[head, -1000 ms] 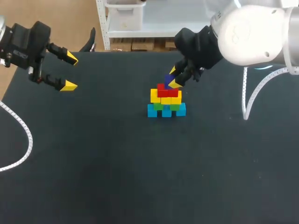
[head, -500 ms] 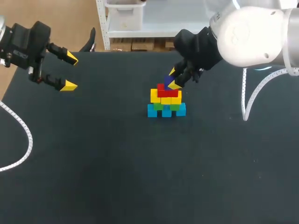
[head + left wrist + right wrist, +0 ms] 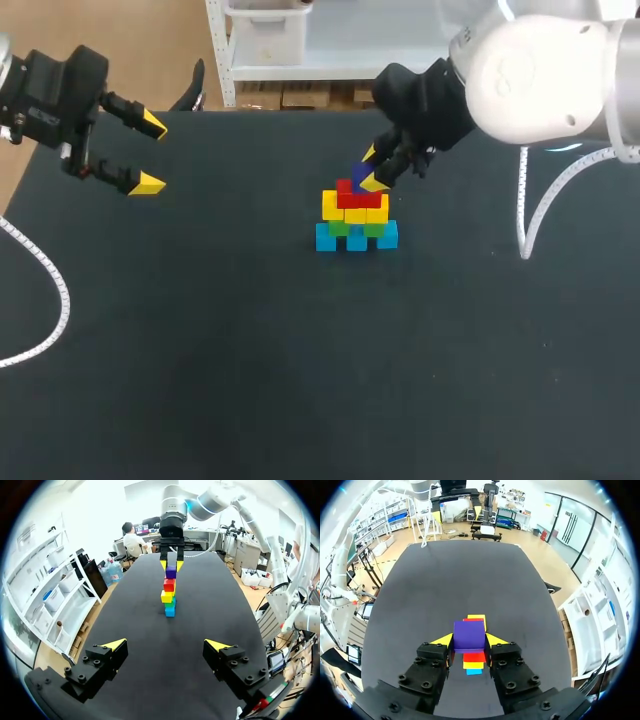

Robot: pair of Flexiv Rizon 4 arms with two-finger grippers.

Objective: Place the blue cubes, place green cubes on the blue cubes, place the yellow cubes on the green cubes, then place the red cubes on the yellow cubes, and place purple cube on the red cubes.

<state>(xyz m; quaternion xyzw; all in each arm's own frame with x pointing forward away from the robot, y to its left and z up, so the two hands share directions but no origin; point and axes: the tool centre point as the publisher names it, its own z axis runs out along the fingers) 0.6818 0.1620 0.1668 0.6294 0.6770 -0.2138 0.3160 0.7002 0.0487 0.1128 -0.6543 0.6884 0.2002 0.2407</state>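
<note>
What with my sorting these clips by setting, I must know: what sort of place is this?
Probably a robotics lab test bench: a black table, the left end effector open above it, and the right end effector holding a purple cube at the top of a stack of coloured cubes.

Bright, even light from overhead fills the head view; the matte black bench (image 3: 200,350) swallows shadows and stays flat and dark, while the white shell of the right arm (image 3: 540,70) at the upper right is washed nearly blank. In both wrist views the bench's far end takes a pale sheen and its edges bow.
</note>
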